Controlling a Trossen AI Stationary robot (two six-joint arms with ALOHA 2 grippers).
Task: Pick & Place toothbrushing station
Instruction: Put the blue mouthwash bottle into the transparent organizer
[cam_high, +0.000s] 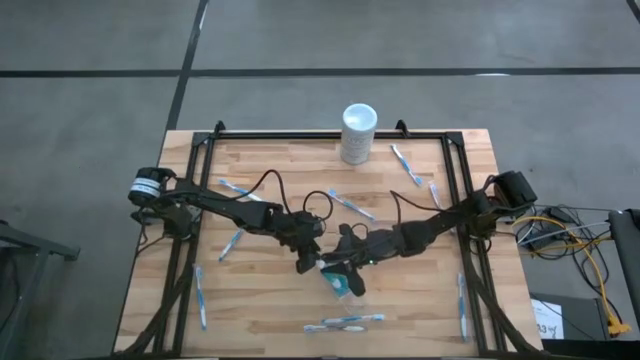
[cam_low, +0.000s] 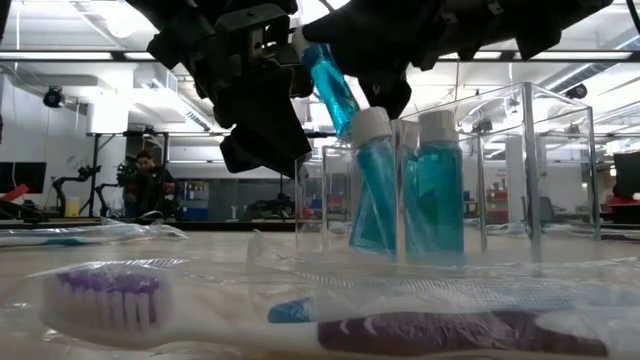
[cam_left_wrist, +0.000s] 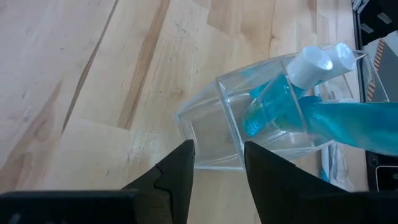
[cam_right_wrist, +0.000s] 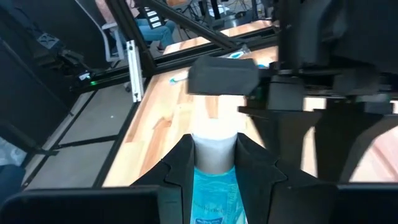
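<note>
Fingers of the right gripper (cam_right_wrist: 214, 163) clamp a teal tube (cam_low: 335, 80), tilted, directly above the clear cup (cam_left_wrist: 249, 118) at centre frame; the left gripper (cam_left_wrist: 217, 168) stands open beside the cup's wall.

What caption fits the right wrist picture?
Right claw grips a teal tube by its white cap, facing the left claw.

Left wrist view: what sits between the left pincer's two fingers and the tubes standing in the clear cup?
Only the clear cup's own near wall and an empty part of its inside. The tubes stand at its far side, beyond the left pincer.
</note>
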